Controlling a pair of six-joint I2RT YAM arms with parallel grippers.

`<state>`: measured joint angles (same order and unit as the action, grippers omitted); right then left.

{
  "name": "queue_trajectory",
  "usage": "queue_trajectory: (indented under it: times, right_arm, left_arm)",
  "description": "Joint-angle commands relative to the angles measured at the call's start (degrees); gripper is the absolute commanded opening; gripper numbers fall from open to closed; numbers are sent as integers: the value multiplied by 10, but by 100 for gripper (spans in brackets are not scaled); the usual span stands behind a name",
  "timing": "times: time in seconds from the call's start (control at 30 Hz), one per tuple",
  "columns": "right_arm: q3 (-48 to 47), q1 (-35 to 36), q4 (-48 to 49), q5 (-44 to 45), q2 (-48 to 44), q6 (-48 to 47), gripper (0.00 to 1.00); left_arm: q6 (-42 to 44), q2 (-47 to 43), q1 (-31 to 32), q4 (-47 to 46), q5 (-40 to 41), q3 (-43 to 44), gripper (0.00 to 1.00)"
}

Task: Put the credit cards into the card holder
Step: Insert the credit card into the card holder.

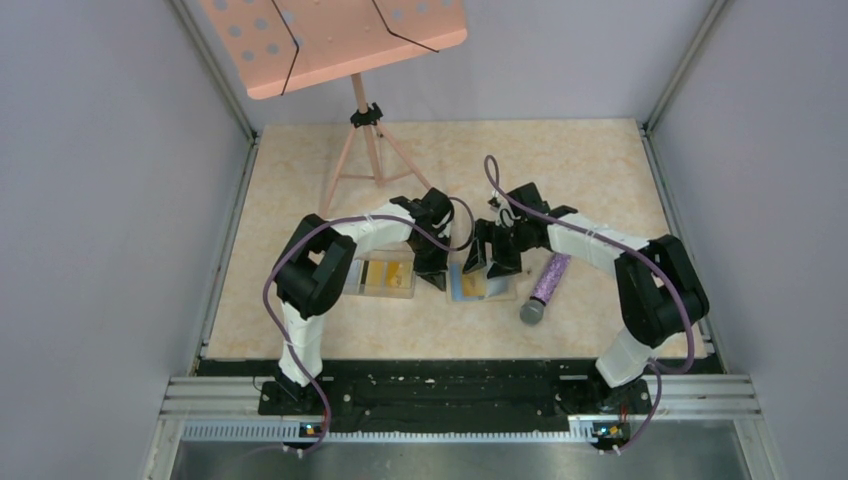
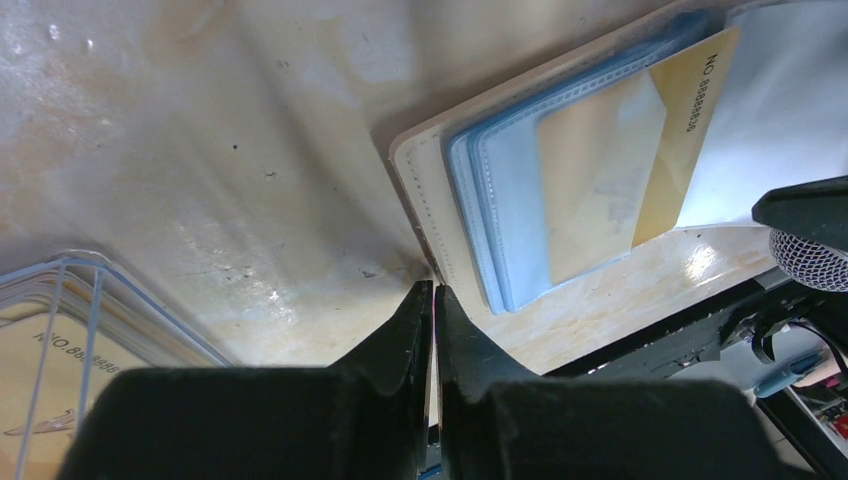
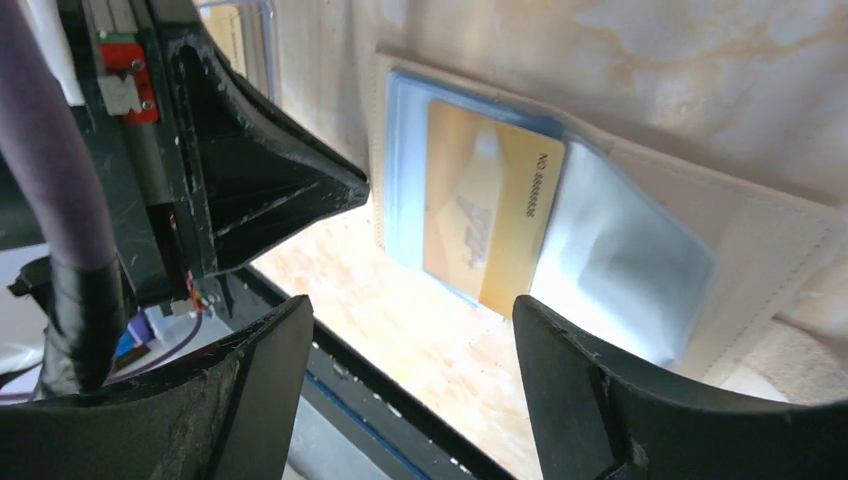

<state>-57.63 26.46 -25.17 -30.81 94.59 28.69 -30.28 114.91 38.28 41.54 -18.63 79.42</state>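
Jaws of left gripper [image 2: 433, 290] pressed shut, tips at card holder [image 2: 420, 180] edge. Right gripper [image 3: 410, 320] jaws spread wide over holder, open flat on worktop [image 1: 600, 170]; gold card [image 3: 495, 225] half inside blue sleeve [image 3: 405, 150]. Music stand [image 1: 345, 45] beyond.

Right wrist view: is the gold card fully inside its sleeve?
No, the numbered edge of the gold card lies outside the blue sleeve.
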Motion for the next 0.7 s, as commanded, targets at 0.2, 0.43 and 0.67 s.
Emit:
queue_trajectory:
  times: [0.2,0.43,0.67]
  right_arm:
    - [-32,6,-7,34,50,-38,63]
    - [-38,18,3,-1,88,-25,58]
    - [-65,44,-3,-17,97,-9,37]
  left_arm:
    - [0,1,-2,-15,-10,9,9]
    - [-1,8,-2,-18,-17,14,8]
    - [2,7,-1,-8,-17,28,8]
